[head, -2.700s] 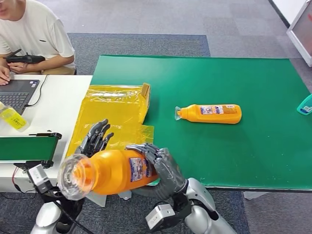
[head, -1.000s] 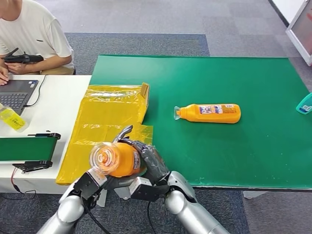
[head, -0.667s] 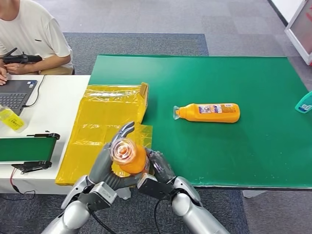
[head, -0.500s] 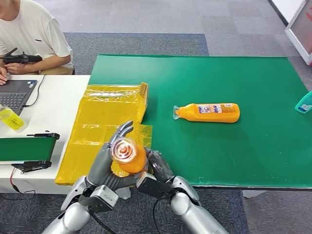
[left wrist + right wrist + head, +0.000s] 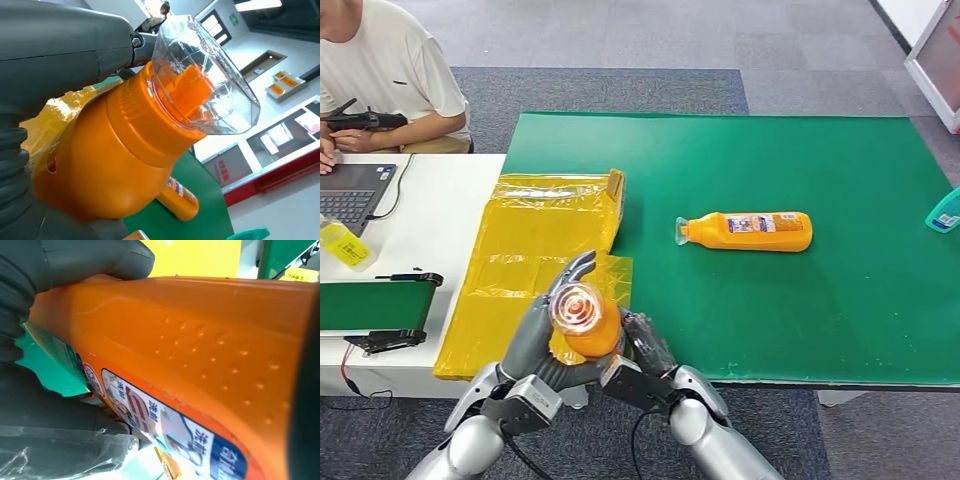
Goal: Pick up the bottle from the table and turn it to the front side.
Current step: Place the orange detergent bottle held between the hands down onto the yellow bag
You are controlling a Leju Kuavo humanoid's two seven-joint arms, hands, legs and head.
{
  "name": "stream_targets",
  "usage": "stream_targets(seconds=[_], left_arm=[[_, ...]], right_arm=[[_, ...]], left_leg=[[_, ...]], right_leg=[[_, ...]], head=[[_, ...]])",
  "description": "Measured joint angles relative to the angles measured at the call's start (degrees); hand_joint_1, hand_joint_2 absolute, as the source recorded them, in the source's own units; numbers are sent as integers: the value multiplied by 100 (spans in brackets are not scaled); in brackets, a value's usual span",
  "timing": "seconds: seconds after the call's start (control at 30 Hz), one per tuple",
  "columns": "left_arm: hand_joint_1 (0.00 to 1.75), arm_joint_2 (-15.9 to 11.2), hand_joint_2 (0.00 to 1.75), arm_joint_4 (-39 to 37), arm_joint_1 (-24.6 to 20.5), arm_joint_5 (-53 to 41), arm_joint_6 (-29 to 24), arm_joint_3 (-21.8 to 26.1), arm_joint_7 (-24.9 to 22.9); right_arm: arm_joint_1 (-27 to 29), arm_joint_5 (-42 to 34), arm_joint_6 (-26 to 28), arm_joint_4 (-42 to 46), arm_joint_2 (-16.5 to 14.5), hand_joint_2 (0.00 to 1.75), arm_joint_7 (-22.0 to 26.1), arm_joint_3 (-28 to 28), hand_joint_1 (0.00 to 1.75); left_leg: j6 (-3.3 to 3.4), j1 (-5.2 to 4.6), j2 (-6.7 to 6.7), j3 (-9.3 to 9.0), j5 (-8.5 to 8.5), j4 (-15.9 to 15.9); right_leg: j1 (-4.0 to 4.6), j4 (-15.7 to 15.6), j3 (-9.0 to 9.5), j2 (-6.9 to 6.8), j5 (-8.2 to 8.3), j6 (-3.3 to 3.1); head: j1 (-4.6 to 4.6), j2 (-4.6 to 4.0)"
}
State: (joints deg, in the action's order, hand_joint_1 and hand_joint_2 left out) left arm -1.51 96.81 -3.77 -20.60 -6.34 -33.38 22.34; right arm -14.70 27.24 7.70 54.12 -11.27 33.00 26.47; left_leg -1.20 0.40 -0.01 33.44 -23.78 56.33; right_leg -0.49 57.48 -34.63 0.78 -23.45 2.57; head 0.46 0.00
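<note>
both the left robot hand (image 5: 539,335) and right robot hand (image 5: 641,345) are grasping the bottle (image 5: 584,318) at lower centre, its label unreadable; a second bottle (image 5: 746,231) is lying on the green bench (image 5: 848,300) at right.

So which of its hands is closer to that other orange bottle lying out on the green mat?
Right. The right hand grips the held bottle on the side facing the lying bottle; the left hand holds it on the far side.

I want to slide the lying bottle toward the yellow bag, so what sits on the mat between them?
Nothing: in the head view only bare green mat separates the yellow bag from the lying bottle.
</note>
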Motion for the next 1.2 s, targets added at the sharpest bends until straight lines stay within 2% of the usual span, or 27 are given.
stream_targets(seconds=[0.03, 0.07, 0.17, 0.43, 0.8, 0.93, 0.97, 1.1, 1.2], left_arm=[[76, -1, 175, -1, 0, 61, 47, 1, -43], [79, -1, 175, -1, 1, 142, 107, 2, -88], [171, -4, 175, -10, 1, 431, 311, 23, -161], [174, 22, 175, -161, 58, 1623, 899, 195, -249], [175, 125, 175, -180, 171, 2166, 1163, 258, -252], [175, 138, 175, -180, 212, 2305, 1192, 278, -249], [175, 148, 175, -180, 230, 2347, 1180, 290, -242], [175, 228, 175, -152, 389, 2469, 883, 369, -91], [175, 294, 175, 29, 479, 1848, 100, 510, 267]], right_arm=[[13, 6, 3, 11, -1, 175, -8, -5, 175], [33, 15, 6, 33, -1, 175, -20, -10, 175], [123, 54, 8, 170, -1, 175, -93, -9, 175], [319, 230, 28, 608, 2, 175, -270, 78, 175], [341, 329, 87, 823, 66, 175, -237, 285, 175], [340, 328, 112, 858, 93, 175, -245, 344, 4], [339, 324, 125, 863, 96, 175, -253, 358, 0], [329, 278, 171, 907, 102, 175, -300, 416, 0], [370, 236, 214, 975, 149, 175, -368, 412, 0]], left_leg=[[0, 0, 0, 0, 0, 0], [0, 0, 0, 0, 0, 0], [0, 0, 0, 0, 0, 0], [0, 0, -1, 3, 0, 0], [1, 0, -3, 5, 0, 0], [1, 0, -3, 5, 0, 0], [1, 0, -3, 5, 0, 0], [1, 0, -3, 5, 0, 0], [1, 0, -4, 7, 1, 0]], right_leg=[[0, 0, 0, 0, 0, 0], [0, 0, 0, 0, 0, 0], [0, 1, 1, 0, 0, 0], [0, 1, 2, -1, 0, 0], [0, 1, 1, -2, 1, 1], [0, 1, 1, -2, 1, 1], [0, 1, 1, -2, 1, 1], [0, 1, 0, -2, 0, 1], [0, 1, 1, -5, 0, 1]], head=[[0, 0], [0, 0], [1, 0], [0, 0], [1, 0], [1, 0], [1, 0], [0, 0], [1, 0]])
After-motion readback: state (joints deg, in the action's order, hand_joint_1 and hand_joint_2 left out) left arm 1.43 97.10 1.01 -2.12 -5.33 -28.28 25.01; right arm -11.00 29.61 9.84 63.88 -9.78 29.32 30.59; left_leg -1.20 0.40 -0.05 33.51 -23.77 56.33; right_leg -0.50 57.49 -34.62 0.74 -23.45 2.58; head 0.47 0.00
